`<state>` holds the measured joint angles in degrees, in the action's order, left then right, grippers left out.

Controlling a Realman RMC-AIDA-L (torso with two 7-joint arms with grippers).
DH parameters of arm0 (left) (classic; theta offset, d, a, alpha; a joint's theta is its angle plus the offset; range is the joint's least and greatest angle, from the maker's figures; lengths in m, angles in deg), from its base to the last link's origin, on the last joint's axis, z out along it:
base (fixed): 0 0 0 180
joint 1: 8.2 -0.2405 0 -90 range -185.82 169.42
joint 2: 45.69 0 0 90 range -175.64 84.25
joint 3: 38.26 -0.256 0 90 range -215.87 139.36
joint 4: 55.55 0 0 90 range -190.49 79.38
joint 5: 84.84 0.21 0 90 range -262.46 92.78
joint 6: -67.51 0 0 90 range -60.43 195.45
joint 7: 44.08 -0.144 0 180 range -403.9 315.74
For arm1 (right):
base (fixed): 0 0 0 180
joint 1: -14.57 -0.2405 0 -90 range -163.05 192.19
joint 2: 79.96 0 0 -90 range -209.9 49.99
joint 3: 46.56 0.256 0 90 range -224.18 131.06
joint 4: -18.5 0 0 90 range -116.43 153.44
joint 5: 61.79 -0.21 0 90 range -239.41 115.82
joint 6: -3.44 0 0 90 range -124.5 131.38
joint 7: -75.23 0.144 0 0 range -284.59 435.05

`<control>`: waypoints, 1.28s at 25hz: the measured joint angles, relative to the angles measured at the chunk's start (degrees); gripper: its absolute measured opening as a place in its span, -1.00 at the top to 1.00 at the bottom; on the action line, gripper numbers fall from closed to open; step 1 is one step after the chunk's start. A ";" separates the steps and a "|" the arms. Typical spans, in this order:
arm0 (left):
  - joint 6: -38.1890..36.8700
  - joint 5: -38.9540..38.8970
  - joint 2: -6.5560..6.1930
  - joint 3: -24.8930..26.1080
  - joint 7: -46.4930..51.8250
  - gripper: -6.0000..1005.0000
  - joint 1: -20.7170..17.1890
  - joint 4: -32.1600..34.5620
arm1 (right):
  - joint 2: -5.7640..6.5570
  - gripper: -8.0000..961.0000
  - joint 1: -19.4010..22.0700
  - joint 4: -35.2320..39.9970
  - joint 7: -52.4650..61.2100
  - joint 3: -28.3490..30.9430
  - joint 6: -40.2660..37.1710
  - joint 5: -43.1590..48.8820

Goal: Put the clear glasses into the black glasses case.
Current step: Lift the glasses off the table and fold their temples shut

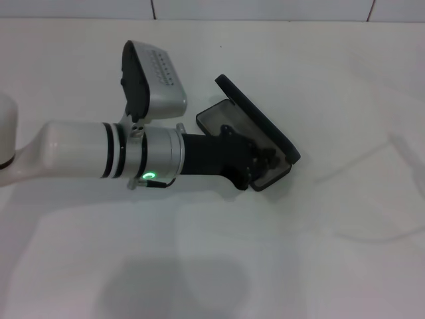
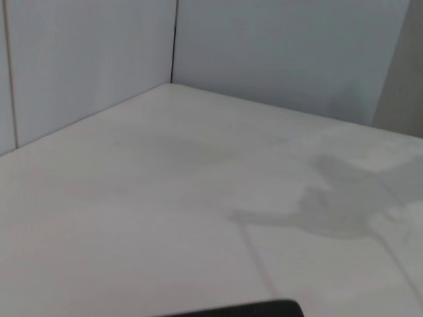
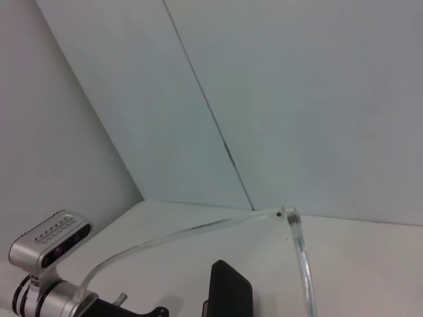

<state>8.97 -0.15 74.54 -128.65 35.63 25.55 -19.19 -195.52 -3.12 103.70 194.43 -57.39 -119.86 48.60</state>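
Tabletop [image 1: 319,266], white, fills most of the head view, w/ a tiled wall [image 1: 199,8] along the far edge; left arm [image 1: 80,156] comes in from the left edge and reaches right toward mid-scene, white sleeve then a silver collar w/ a green light, wrist camera [image 1: 156,80] sitting on its far side; black glasses case [image 1: 255,136] lies open just right of centre, lid up on the far-right side, grey-lined tray on the near-left side; left gripper [image 1: 255,163], black, is over the tray's near-right end, overlapping it in the head view, but black on dark lining so can't tell if the fingers are spread or closed, nor if they touch the lining; left wrist view gives only bare table, wall corner and a thin black edge [image 2: 244,309] at the frame border, prob. the case but not sure; right gripper isn't visible in any view; clear glasses [image 3: 291,228] show in the right wrist view, close to that camera, one thin arm curving off toward the left arm's camera, frame hinge and another clear strip running beside the case's dark lid; what holds them is out of sight; in the head view they can't be made out.
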 joint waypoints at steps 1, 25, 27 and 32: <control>0.00 -0.12 0.03 0.00 -0.01 0.76 0.30 -0.07 | 0.00 0.82 0.04 -0.12 -0.04 0.01 0.00 0.00; 10.80 -13.95 0.49 -10.66 -0.78 0.76 6.88 -2.96 | -0.17 0.83 0.50 -1.74 -0.82 -0.23 -0.09 -0.70; 11.65 -14.83 0.50 -10.67 -0.78 0.76 7.35 -3.02 | -0.18 0.83 0.59 -1.88 -0.82 -0.35 -0.13 -1.09; 13.96 -17.72 0.53 -10.68 -0.88 0.76 8.45 -3.52 | -0.18 0.83 0.96 -1.93 -0.82 -0.62 -0.18 -1.51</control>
<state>22.94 -17.87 75.06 -139.33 34.75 33.99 -22.70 -195.71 -2.16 101.77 193.61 -58.01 -120.04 47.10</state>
